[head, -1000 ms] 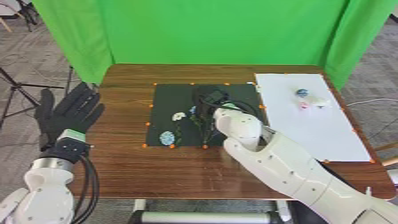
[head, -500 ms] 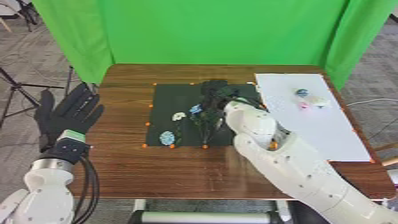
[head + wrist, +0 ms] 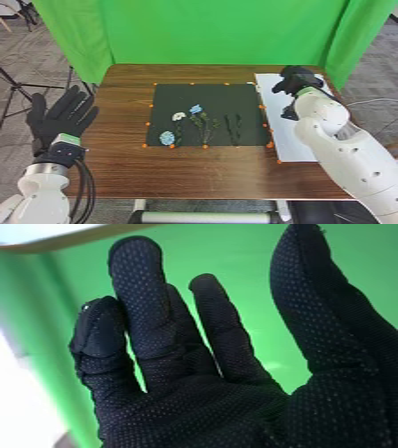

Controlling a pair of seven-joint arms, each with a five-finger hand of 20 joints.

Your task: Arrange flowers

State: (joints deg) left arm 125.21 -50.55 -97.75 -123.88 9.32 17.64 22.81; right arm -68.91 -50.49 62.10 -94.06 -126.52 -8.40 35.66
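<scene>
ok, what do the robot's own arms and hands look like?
Left arm: white, rounded shell, silvery ring near the wrist, black cables looping alongside. Right arm: white, rounded segments with small dark spots. Left hand and right hand: black fabric gloves, the right one flecked with pale dots. Green patch at the left wrist.

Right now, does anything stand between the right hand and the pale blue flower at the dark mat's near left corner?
Between the right hand and the pale blue flower, leafy stems lie mid-mat; nothing upright is visible in the way.
</scene>
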